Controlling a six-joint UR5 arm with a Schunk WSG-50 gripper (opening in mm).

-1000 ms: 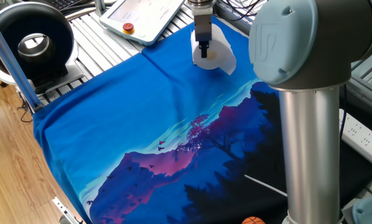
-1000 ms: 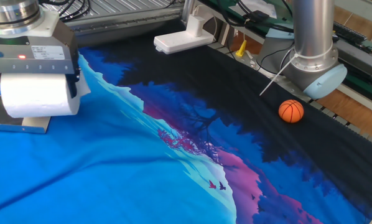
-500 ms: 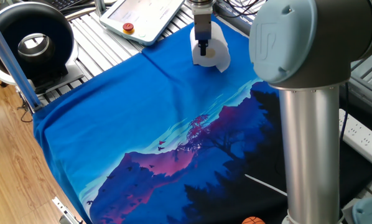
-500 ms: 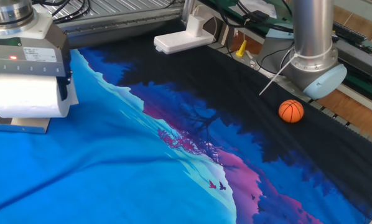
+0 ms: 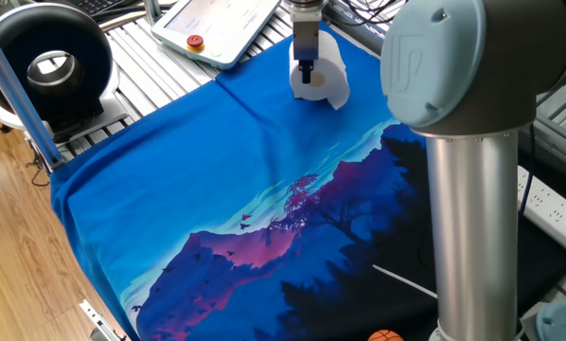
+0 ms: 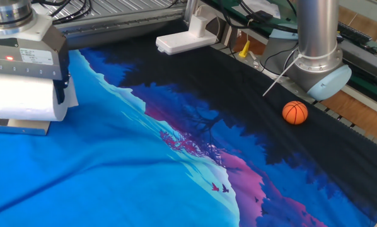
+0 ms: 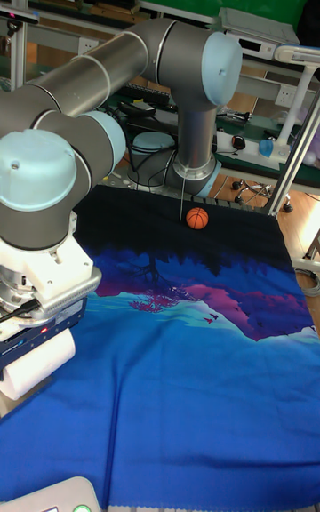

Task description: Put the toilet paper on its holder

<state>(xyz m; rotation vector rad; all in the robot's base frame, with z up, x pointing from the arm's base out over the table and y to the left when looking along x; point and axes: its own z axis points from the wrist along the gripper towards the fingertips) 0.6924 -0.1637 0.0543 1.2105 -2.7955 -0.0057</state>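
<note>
Under the closed hand (image 5: 307,74), the toilet paper (image 6: 21,104) hides most of the holder (image 6: 26,127).

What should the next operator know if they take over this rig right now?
Gripper: shut on the toilet paper, holding it by the core end with the roll lying sideways.
Holder: only its flat base shows, on the blue cloth directly below the roll, at the far edge near the pendant; its rod cannot be seen.
Done: roll picked up and brought over the holder.
Left: confirm the roll is seated on the holder, open the gripper, back away.
The small basketball lies by the arm's base, out of the way.
</note>
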